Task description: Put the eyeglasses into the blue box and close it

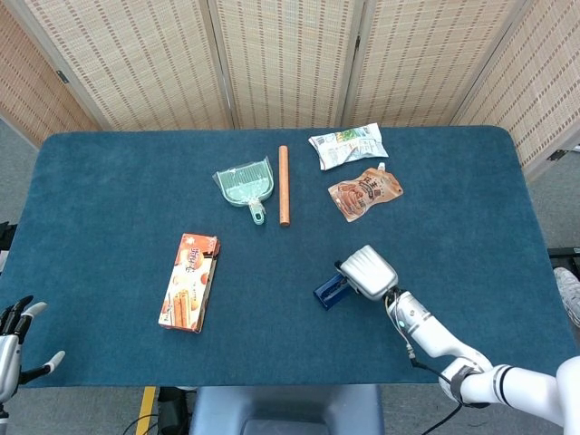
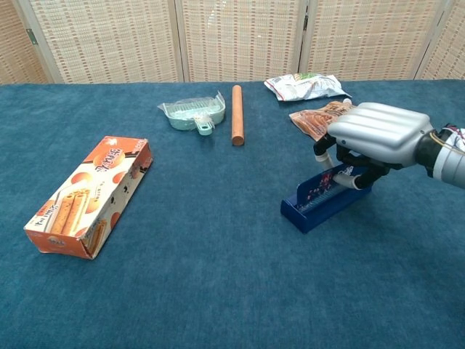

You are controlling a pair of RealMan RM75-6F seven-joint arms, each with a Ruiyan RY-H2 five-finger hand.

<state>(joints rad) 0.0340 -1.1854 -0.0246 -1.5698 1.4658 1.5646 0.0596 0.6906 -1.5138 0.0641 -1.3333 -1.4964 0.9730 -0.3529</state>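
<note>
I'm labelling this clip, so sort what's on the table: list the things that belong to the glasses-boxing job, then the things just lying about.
Part of the job:
- blue box
- right hand, resting on the box
- eyeglasses: not visible now

Lying about:
- orange snack box
- green dustpan
- wooden rod
- white snack bag
- orange pouch
- left hand, idle and open

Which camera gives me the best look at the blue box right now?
The chest view: the blue box shows its long side and top edge below the right hand, whose fingers reach down onto it. In the head view the hand covers most of the box; only one end shows.
</note>
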